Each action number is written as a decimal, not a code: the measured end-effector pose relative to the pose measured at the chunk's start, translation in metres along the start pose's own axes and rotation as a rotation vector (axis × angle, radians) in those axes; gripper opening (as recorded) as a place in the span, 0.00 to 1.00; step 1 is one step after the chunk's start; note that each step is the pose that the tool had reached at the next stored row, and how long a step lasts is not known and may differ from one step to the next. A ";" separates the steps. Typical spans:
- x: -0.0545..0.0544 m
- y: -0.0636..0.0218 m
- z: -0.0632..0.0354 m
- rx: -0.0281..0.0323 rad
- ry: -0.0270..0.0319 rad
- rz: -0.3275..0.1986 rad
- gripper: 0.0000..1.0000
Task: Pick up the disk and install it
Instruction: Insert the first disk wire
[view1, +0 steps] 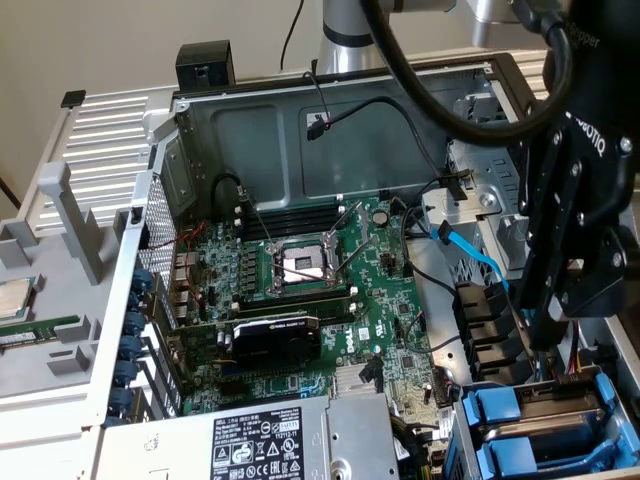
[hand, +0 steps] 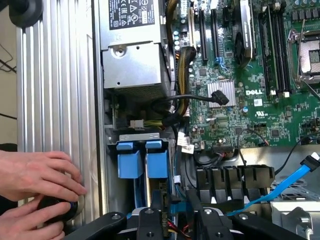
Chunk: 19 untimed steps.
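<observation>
A computer repair bench or electronics lab: an opened desktop case (view1: 130, 130) lies on its side, baring a green motherboard (view1: 300, 290), an empty processor socket (view1: 300, 265), a grey power supply (hand: 132, 45), loose cables and blue drive bays (hand: 142, 160) against a plain wall.

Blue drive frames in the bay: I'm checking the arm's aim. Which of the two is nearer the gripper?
The blue frame on the motherboard side; its twin sits by the ribbed case wall, farther from the gripper.
</observation>
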<state>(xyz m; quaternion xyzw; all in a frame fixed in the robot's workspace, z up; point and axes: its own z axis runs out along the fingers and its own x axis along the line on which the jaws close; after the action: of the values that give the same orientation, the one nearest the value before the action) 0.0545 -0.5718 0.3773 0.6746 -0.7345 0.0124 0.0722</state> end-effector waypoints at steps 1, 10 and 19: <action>0.000 -0.0001 0.0004 -0.0054 0.0005 0.001 0.33; 0.007 -0.0007 0.0024 -0.0133 -0.0389 -0.001 0.33; 0.009 -0.0022 0.0040 -0.0183 -0.0450 0.013 0.33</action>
<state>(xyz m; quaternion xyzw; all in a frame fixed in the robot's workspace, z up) 0.0557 -0.5810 0.3743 0.6694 -0.7402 -0.0090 0.0617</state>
